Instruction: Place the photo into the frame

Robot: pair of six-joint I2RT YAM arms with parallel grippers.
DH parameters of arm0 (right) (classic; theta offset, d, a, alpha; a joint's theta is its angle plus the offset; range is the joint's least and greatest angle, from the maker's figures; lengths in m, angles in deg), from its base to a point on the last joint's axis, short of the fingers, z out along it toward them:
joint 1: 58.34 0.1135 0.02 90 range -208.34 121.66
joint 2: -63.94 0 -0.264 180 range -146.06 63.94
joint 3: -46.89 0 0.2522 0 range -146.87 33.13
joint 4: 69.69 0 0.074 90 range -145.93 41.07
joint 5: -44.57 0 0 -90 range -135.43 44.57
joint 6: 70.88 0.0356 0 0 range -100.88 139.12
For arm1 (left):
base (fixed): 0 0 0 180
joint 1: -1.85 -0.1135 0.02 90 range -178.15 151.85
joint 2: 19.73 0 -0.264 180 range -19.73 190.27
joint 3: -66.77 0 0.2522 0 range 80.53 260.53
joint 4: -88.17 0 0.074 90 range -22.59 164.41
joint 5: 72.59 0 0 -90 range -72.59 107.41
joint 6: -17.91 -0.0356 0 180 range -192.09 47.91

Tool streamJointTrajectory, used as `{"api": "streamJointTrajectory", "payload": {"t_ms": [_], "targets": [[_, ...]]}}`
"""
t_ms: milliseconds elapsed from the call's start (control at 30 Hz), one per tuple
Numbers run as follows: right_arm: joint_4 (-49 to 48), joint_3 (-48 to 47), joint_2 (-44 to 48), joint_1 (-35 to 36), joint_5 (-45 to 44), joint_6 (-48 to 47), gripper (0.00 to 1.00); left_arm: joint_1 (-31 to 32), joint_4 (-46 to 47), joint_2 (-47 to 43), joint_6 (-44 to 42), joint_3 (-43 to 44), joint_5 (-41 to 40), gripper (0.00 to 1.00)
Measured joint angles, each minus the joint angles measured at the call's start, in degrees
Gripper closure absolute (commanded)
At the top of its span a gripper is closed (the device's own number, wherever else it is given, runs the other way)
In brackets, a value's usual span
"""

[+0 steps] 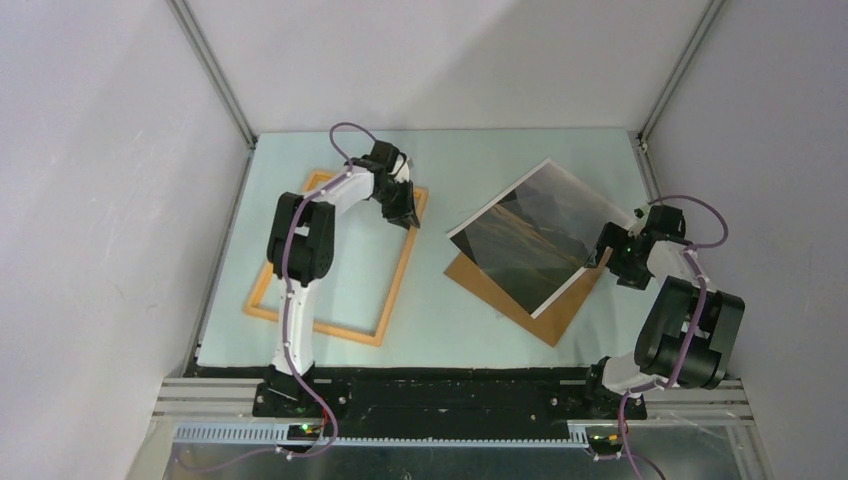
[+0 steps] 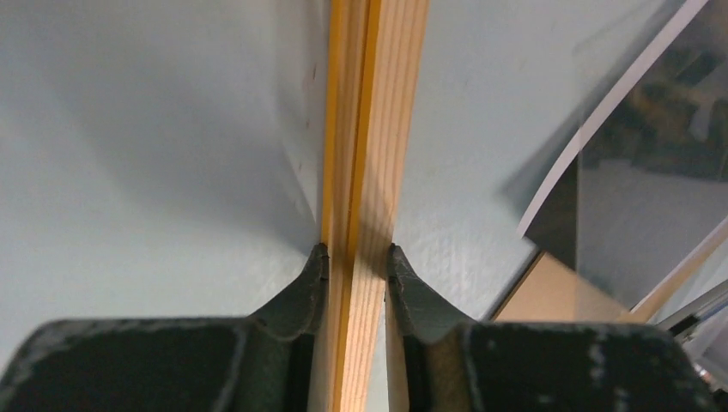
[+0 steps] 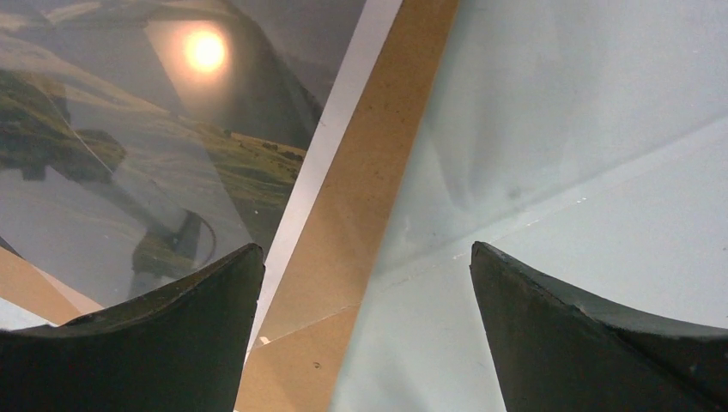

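The left jaws pinch a rail of the frame point(image 2: 378, 129) on the desk point(image 1: 440, 330); the right jaws stand spread by the photo point(image 1: 535, 235).

The frame point(image 1: 312, 328) is a thin orange-tan wooden rectangle. It lies flat on the table at centre left of the top view, turned slightly clockwise. Its right rail near the upper corner is pinched between the jaws of the left gripper point(image 2: 356, 257). The photo point(image 1: 530, 235) is a glossy dark mountain landscape with a thin white border. It lies face up right of centre, turned diamond-wise, overlapping a brown board point(image 1: 545, 320).
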Motion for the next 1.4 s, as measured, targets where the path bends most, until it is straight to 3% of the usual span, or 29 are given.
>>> {"api": "streamJointTrajectory", "payload": {"t_ms": [200, 267, 433, 500, 633, 833, 1100, 1400], "targets": [[0.3, -0.3, 0.0, 3.0, -1.6, -1.0, 0.05, 0.0, -0.2, 5.5, 6.7, 8.7, -1.1, 0.94], [0.5, -0.7, 0.0, 3.4, -1.7, -1.1, 0.05, 0.0, 0.0, 6.4, 8.7, 10.1, -1.6, 0.87], [1.0, -1.0, 0.0, 2.8, -1.9, -1.2, 0.03, -0.1, 0.3, 6.7, 11.3, 10.7, -2.4, 0.38], [1.5, -1.0, 0.0, 1.9, -1.8, -1.2, 0.02, -0.4, 0.3, 6.7, 12.8, 10.7, -1.3, 0.24], [2.2, -1.0, 0.0, -0.4, -1.6, -1.2, 0.01, -0.7, 0.9, 6.2, 13.2, 10.8, 0.2, 0.10], [2.8, -1.5, -2.1, -1.2, -1.7, -1.0, 0.01, 0.2, -0.1, 6.0, 9.7, 13.5, -0.3, 0.03], [3.9, -3.2, -6.5, -1.3, -0.7, -0.5, 0.00, 5.6, 0.1, 6.7, 3.7, 26.2, 0.2, 0.00], [4.1, -6.2, -9.5, -1.4, 0.8, 0.5, 0.01, 11.2, 1.0, 16.4, 0.9, 38.5, 2.6, 0.00]]}}
